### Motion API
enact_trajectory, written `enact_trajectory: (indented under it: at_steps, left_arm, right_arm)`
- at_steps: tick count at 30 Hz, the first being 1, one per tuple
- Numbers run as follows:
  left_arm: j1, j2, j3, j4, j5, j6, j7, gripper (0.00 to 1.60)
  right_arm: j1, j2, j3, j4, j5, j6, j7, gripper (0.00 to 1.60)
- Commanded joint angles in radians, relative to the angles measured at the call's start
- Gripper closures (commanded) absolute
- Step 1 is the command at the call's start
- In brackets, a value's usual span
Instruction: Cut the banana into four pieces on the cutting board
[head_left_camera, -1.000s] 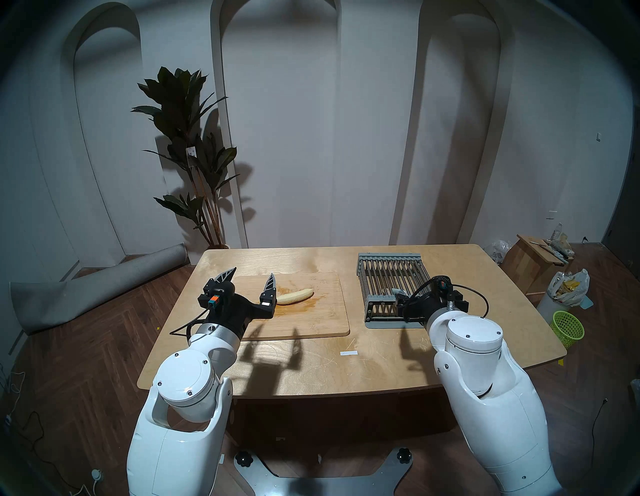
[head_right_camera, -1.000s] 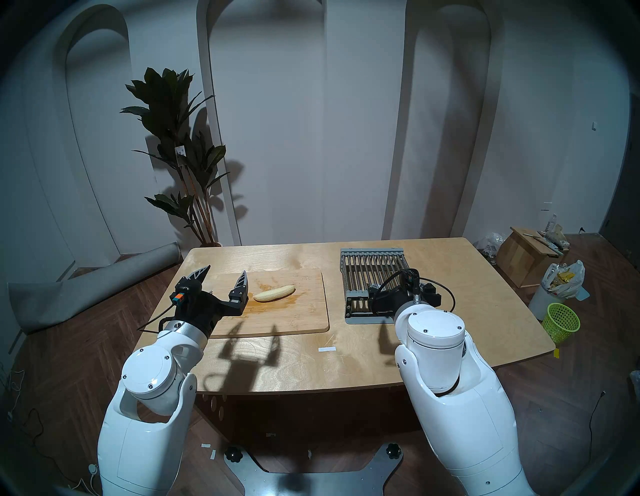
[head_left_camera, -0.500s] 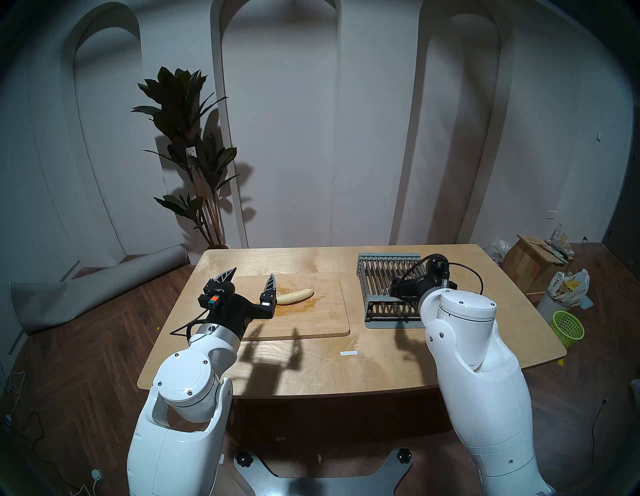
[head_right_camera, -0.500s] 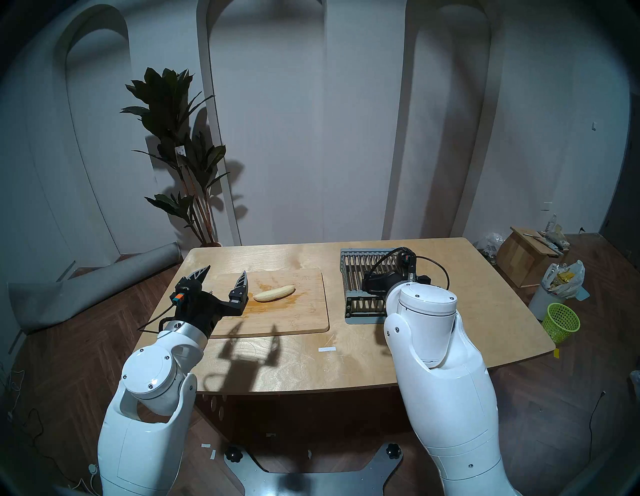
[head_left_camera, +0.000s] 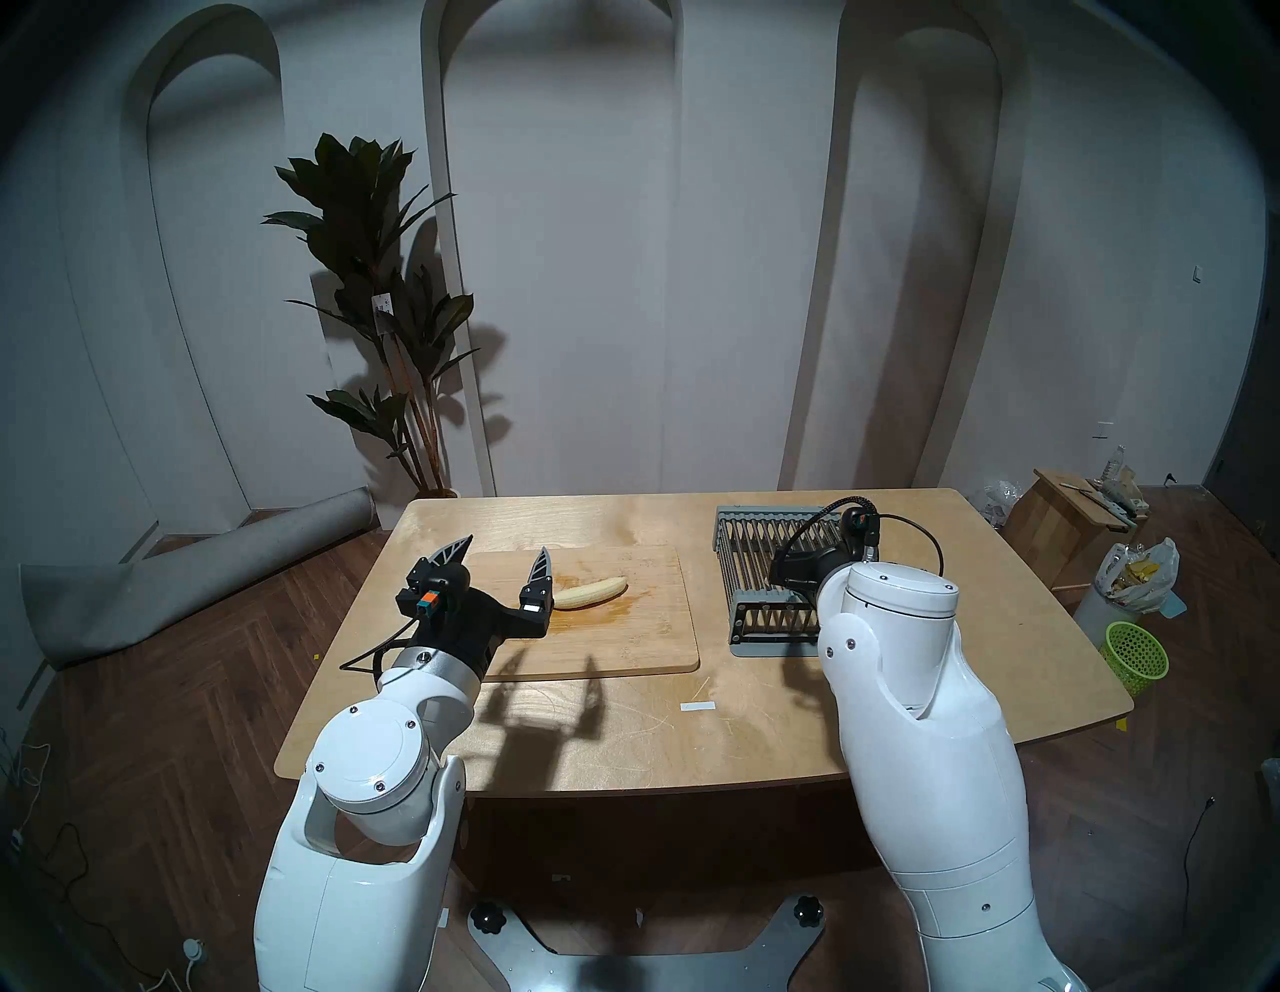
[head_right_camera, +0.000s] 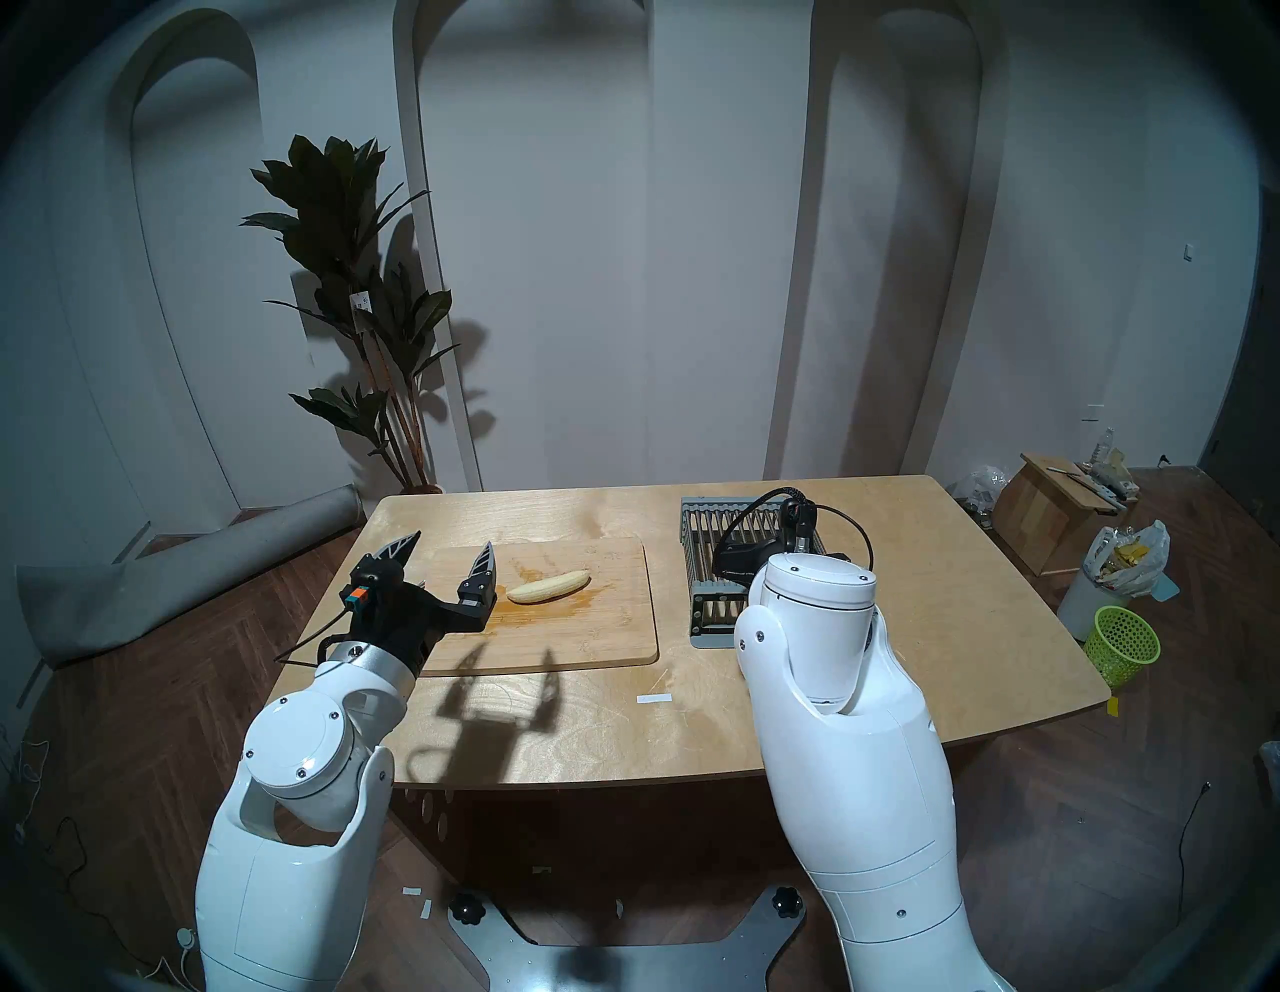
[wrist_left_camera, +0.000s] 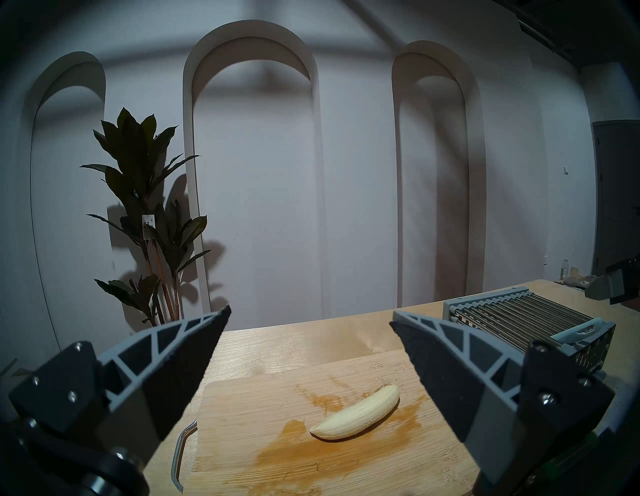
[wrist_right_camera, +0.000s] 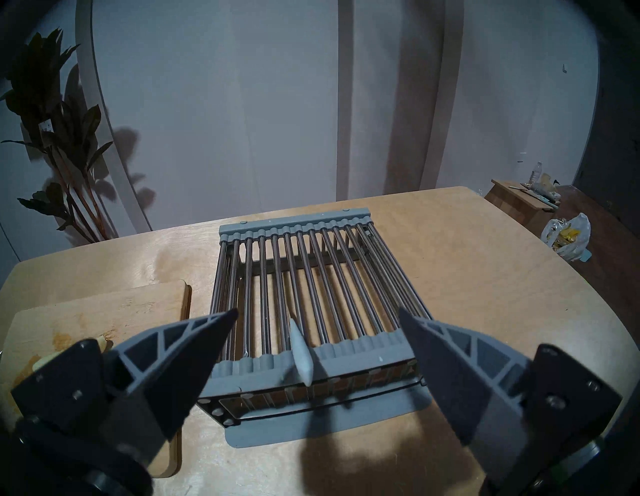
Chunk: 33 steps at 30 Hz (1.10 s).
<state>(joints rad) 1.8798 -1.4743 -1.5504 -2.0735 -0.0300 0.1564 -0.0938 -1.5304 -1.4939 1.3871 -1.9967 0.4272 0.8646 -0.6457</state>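
Observation:
The banana (head_left_camera: 591, 593) (head_right_camera: 548, 586) (wrist_left_camera: 356, 414) lies whole and peeled on the cutting board (head_left_camera: 623, 641) (head_right_camera: 589, 634) (wrist_left_camera: 242, 398), on a brownish smear. My left gripper (head_left_camera: 505, 544) (head_right_camera: 452, 539) (wrist_left_camera: 310, 316) is open and empty. It hovers over the board's left end, just left of the banana. My right gripper (wrist_right_camera: 318, 310) is open and empty above the near end of the grey rack (wrist_right_camera: 311, 270). A pale grey handle (wrist_right_camera: 301, 360) rests on that end, between the fingers and below them. In the head views my right wrist hides its fingers.
The grey rack (head_left_camera: 755, 554) (head_right_camera: 706, 540) stands right of the board. The board's metal loop handle (wrist_left_camera: 180, 450) is at its left end. A white tape strip (head_left_camera: 697, 706) lies near the table's front. A plant (head_left_camera: 388, 332) stands behind the table, a green basket (head_left_camera: 1136, 654) on the floor at right.
My right arm has moved forward and to the left, bringing its gripper further over the rack. The left arm, banana and board have not moved.

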Motion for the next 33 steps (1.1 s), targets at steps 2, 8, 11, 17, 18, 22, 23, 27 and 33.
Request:
enact_trajectory:
  at_steps: [2,8,11,17,18,22,23,27,33]
  left_arm:
    - [-0.006,0.000,-0.001,-0.020,-0.001,-0.003,-0.001,0.00]
    - [-0.005,0.000,-0.001,-0.021,0.000,-0.003,-0.001,0.00]
    - [-0.005,0.000,-0.001,-0.021,0.000,-0.003,-0.001,0.00]
    - [-0.005,0.000,-0.001,-0.021,0.000,-0.003,-0.002,0.00]
    - [-0.005,0.000,-0.001,-0.021,0.000,-0.003,-0.002,0.00]
    - [-0.005,0.000,-0.001,-0.021,0.000,-0.003,-0.002,0.00]
    - [-0.005,0.000,-0.001,-0.021,0.000,-0.003,-0.002,0.00]
    - [-0.005,-0.001,-0.001,-0.021,0.000,-0.003,-0.002,0.00]
    - [-0.005,-0.001,-0.001,-0.021,0.000,-0.003,-0.002,0.00]
  right_arm:
    - [0.032,-0.002,-0.005,0.011,0.000,-0.028,0.011,0.00]
    - [0.040,0.015,-0.013,0.049,-0.003,-0.041,0.029,0.00]
    - [0.041,0.019,-0.015,0.064,-0.008,-0.051,0.034,0.00]
    - [0.041,0.023,-0.011,0.072,-0.008,-0.057,0.043,0.00]
    - [0.040,0.024,-0.010,0.074,-0.007,-0.058,0.045,0.00]
    - [0.039,0.029,-0.005,0.089,-0.007,-0.068,0.053,0.00]
    - [0.040,0.029,-0.004,0.094,-0.006,-0.069,0.055,0.00]
    - [0.043,0.027,0.007,0.109,-0.001,-0.067,0.063,0.00]
    - [0.051,0.029,0.009,0.131,-0.001,-0.078,0.080,0.00]
